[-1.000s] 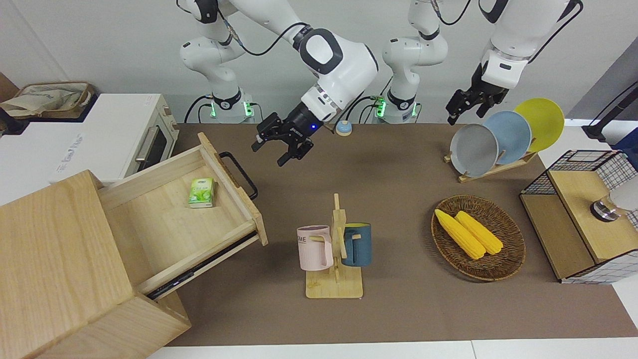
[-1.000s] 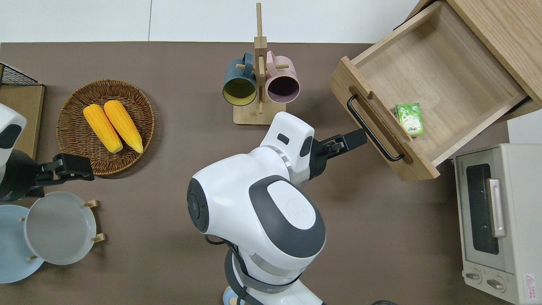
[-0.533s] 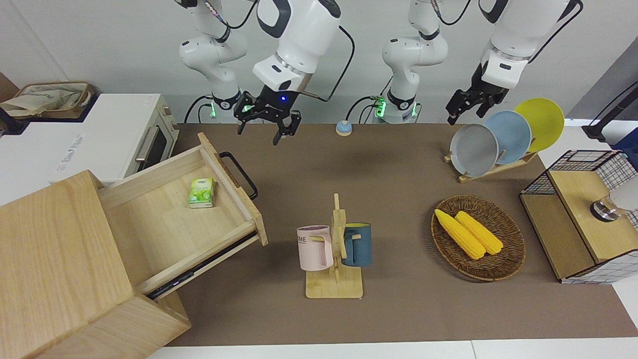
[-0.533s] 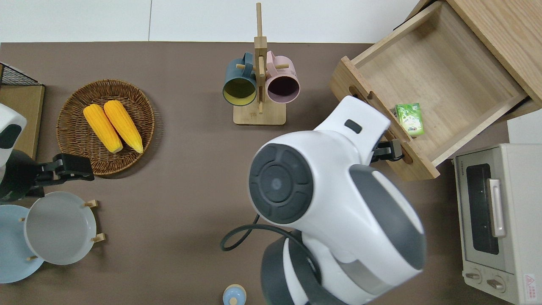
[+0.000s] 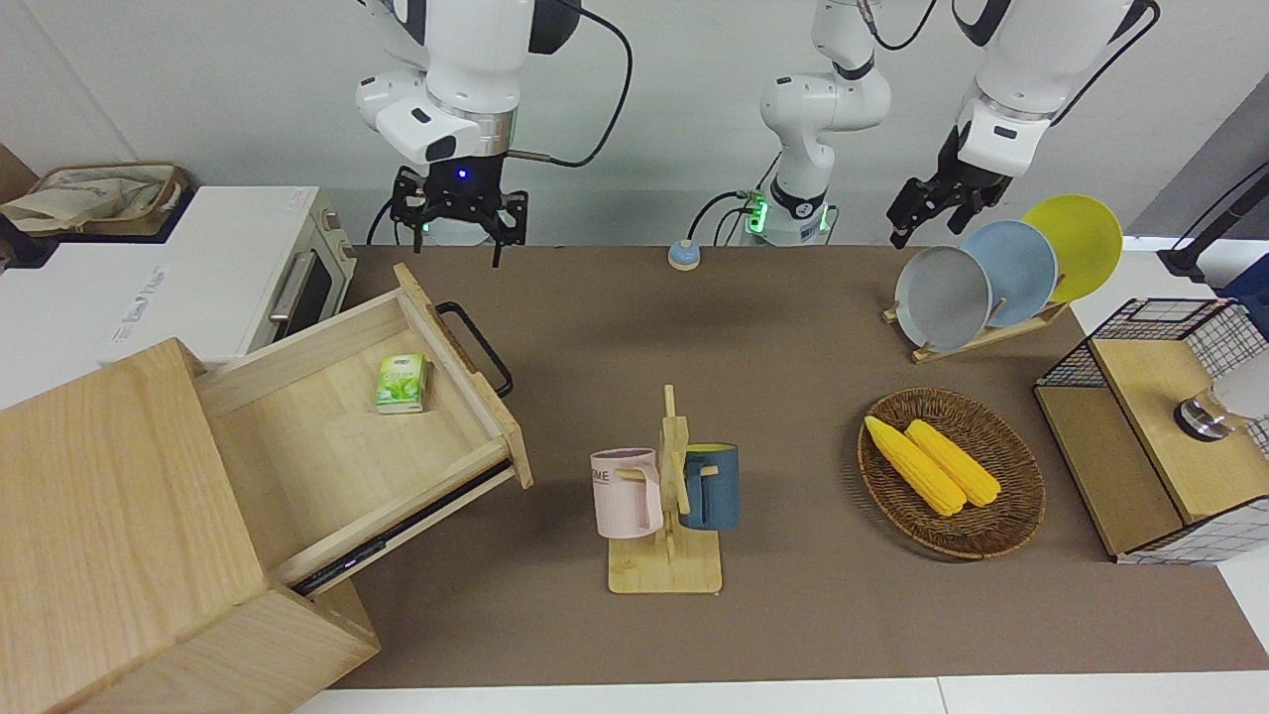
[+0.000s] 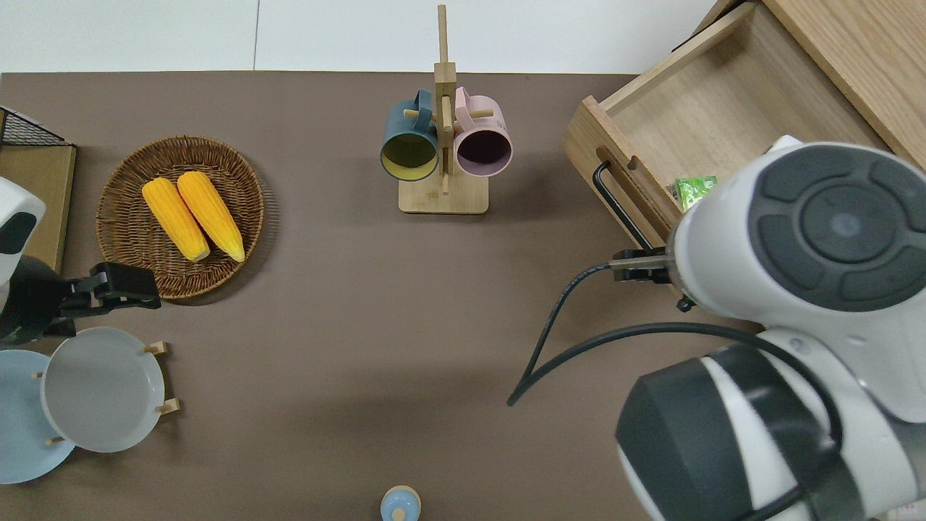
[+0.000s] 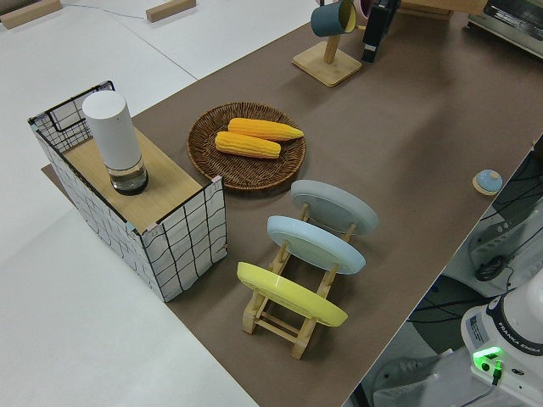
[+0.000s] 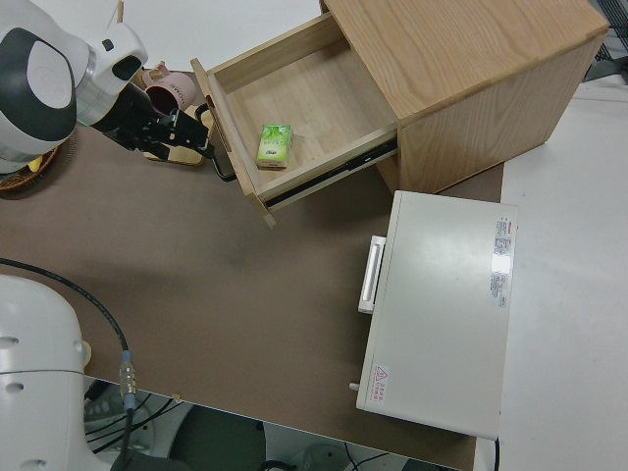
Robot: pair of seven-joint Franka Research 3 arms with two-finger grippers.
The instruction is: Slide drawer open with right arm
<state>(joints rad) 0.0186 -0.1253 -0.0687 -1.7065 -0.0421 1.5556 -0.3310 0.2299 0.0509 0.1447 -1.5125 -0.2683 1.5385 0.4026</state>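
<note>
Green packet [image 5: 401,384] inside open drawer [image 5: 327,446]

- it was a robot lab staged as a kitchen
- two white arms [image 5: 466,59] stood at a brown-matted table [image 5: 773,327]
- toaster oven [image 8: 442,304], plate rack [image 7: 297,280] and mug tree [image 5: 669,486] served as props

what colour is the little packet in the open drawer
Green, with white print: the packet shows best in the right side view.

White arms [image 5: 456,59], dark-grey joint caps, black cables, blue wrist light.
</note>
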